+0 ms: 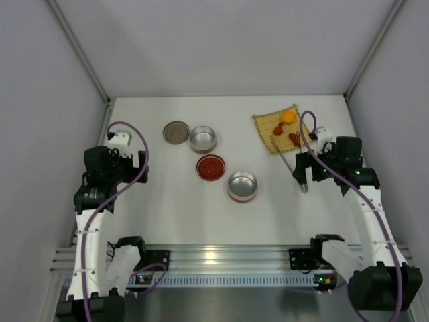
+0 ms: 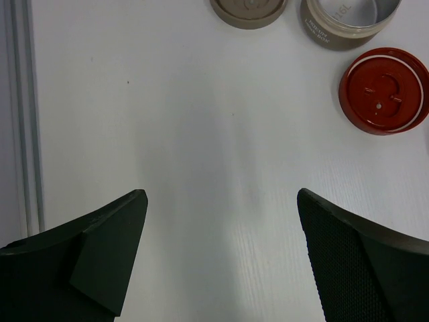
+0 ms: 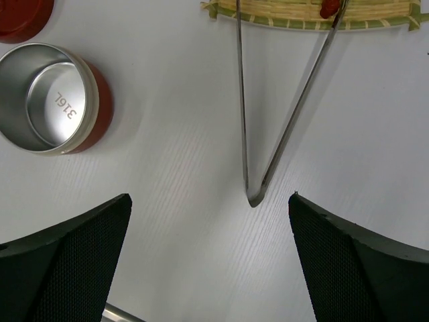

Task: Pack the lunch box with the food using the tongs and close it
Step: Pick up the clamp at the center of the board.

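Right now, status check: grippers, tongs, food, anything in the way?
Left gripper and right gripper: jaws open, empty. Tongs lying on table, tips over bamboo mat. Food on mat, none packed. Nothing blocking tongs.

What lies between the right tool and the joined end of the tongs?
Only bare table; the right wrist view shows the tongs pointing their joined end at the open right tool.

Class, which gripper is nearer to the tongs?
Right. The right gripper hovers open just above the joined end of the tongs; the left gripper is far across the table, near its left edge.
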